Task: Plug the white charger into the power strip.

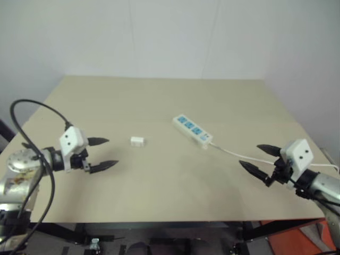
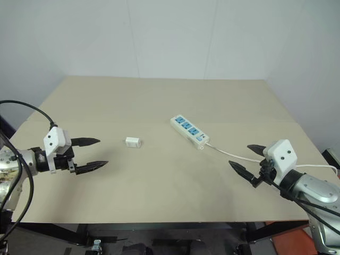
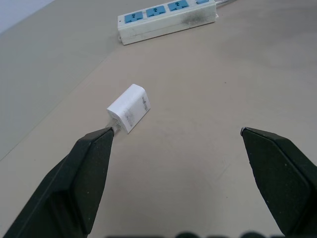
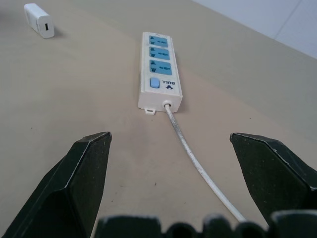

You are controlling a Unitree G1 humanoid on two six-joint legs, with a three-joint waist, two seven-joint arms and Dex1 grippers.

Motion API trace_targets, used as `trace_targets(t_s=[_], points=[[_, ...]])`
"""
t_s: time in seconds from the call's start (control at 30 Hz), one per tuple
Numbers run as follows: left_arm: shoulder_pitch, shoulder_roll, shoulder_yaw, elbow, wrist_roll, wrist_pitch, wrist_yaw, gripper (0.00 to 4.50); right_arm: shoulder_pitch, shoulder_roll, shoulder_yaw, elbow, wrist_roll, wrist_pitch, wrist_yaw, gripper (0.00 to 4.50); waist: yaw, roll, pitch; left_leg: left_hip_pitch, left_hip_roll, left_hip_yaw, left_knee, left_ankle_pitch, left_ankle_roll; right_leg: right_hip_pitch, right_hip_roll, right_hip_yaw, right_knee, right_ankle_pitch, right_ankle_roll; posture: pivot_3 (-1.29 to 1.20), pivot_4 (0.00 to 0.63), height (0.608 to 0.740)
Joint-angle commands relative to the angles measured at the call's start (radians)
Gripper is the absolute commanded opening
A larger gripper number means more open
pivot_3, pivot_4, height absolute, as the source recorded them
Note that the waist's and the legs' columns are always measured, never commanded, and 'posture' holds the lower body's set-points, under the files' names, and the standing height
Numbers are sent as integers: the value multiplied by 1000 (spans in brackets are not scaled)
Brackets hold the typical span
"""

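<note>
Black 2-finger left gripper (image 1: 107,153) hovers over the near left part of the beige flat wooden table (image 1: 159,196), fingers spread wide, nothing held. Black 2-finger right gripper (image 1: 258,158) at the near right side, also spread wide, empty, pointing in toward the table's middle. A thin white cord (image 1: 234,154) passes just beside the right gripper's fingers and runs up to the strip.

Small plain white plastic cuboid charger (image 1: 137,141) lies flat on the table, right of the left gripper's upper finger, apart from it. In the left wrist view the charger (image 3: 129,108) sits just past 1 fingertip (image 3: 106,134); touching or not, cannot tell.

Farther back, the long flat white plastic power strip (image 1: 192,130) with 3 blue-faced sockets lies diagonally near the table's centre, right of the charger, well apart from it. Sockets face up, all vacant. In the right wrist view the strip (image 4: 159,72) lies straight ahead between the fingers, cord end nearest.
</note>
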Motion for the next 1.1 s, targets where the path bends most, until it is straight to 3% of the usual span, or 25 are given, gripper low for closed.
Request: trace_targets(t_s=[0.03,0.33,0.43,0.63,0.9,1.1], points=[[-26,8,8,-19,-22,-19,-5,4477,-17,-1,-9,-15,2,-7,-8,4500,0,0,0,0,0,0,0,0,0,0,0,0,0,0,0,0,150,740],[-29,7,8,-21,-19,-17,-7,4477,-38,7,14,-1,-4,-6,-15,4500,-1,0,0,0,0,0,0,0,0,0,0,0,0,0,0,0,150,740],[-42,2,-1,-14,-16,-18,-6,4477,-92,44,82,34,-69,14,-98,4500,-4,0,0,0,0,0,0,0,0,0,0,0,0,0,0,0,150,740],[-92,-25,-49,8,-6,-30,-12,4477,-327,156,238,328,-207,7,-210,4500,-6,0,0,0,0,2,0,0,0,0,0,1,0,0,-1,0,150,740],[-134,-39,-84,37,2,-48,-20,4477,-577,218,353,691,-266,-2,-125,4500,-6,0,0,-8,0,4,0,0,0,-8,0,1,0,0,-1,0,150,740],[-114,-37,-77,22,-2,-49,-20,4500,-585,203,413,793,-295,-27,-9,2953,-5,0,0,-9,0,5,0,0,0,-10,0,1,0,0,-1,0,150,740]])
